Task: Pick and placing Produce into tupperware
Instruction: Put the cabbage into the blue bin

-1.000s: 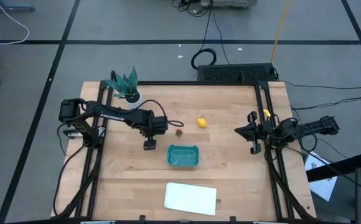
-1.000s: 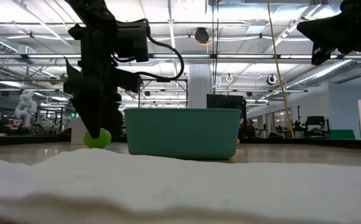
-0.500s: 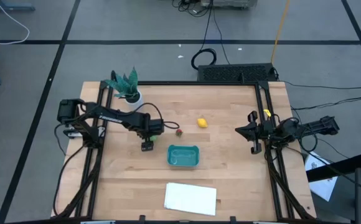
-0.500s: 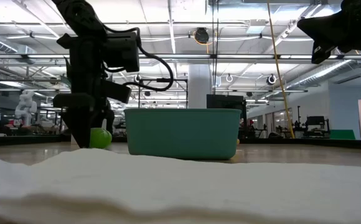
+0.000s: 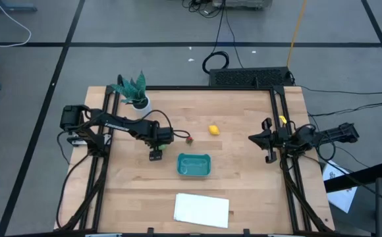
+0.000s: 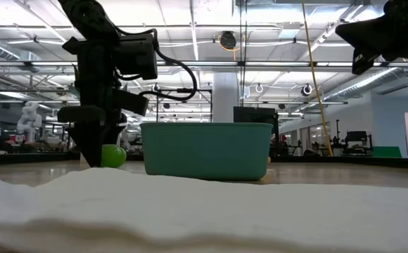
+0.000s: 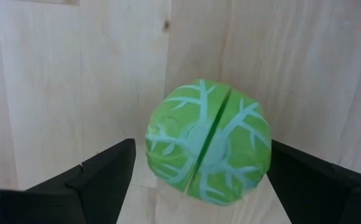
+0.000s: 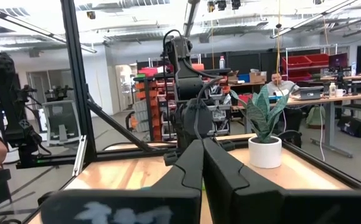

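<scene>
Round light-green produce piece (image 7: 208, 149): ball-shaped, glossy, paler vein pattern branching from a dark centre seam; centre of the left wrist frame, resting on pale wood grain. In the low view (image 6: 112, 156), lower left, on the table just left of the container, partly hidden by the dark fingers.

Red produce piece (image 5: 190, 139): tiny, with a green speck; centre-left of the high frame, just above the container, apart from it.

Yellow lemon-like piece (image 5: 213, 130): small, oval; centre of the high frame, up and right of the red piece.

Tupperware (image 5: 194, 164): shallow teal rectangle, rounded corners, smooth plastic; centre of the high frame, slightly below the middle. Broad teal wall in the low view (image 6: 207, 150).

White sheet (image 5: 201, 209): flat, rectangular; lower centre of the high frame. Fills the low view's foreground as a soft crumpled band.

Potted plant (image 5: 134, 89): teal pointed leaves, white pot; upper left of the table (image 5: 244, 191), light planked wood.

Left gripper (image 7: 199, 186): lowered over the green piece, fingers spread wide, one on each side, narrow gaps visible, nothing grasped.

Right gripper (image 5: 255, 139): right of the high frame, raised off the table, fingers pressed together, nothing in them.
</scene>
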`<move>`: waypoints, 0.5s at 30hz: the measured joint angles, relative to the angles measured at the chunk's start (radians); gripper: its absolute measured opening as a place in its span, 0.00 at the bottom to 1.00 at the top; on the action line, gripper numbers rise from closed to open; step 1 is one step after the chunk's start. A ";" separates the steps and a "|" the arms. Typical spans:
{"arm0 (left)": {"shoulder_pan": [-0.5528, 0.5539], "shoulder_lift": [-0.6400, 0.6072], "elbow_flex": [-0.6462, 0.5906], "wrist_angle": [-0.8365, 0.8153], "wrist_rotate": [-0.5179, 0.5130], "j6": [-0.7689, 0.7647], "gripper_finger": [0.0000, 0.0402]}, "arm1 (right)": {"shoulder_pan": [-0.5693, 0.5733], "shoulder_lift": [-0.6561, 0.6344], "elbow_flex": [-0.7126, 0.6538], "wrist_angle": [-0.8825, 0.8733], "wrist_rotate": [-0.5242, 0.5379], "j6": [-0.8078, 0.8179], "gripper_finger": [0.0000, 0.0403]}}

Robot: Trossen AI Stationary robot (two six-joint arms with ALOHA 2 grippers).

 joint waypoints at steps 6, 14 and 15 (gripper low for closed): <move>0.000 0.000 -0.001 0.012 -0.001 0.023 0.88 | 0.000 0.000 0.000 -0.009 0.000 0.000 0.00; -0.002 0.001 0.000 0.034 -0.007 0.227 0.88 | 0.000 0.000 0.000 -0.017 0.000 -0.002 0.00; -0.002 0.001 0.000 0.036 -0.008 0.253 0.88 | 0.000 0.000 0.000 -0.019 0.000 -0.003 0.00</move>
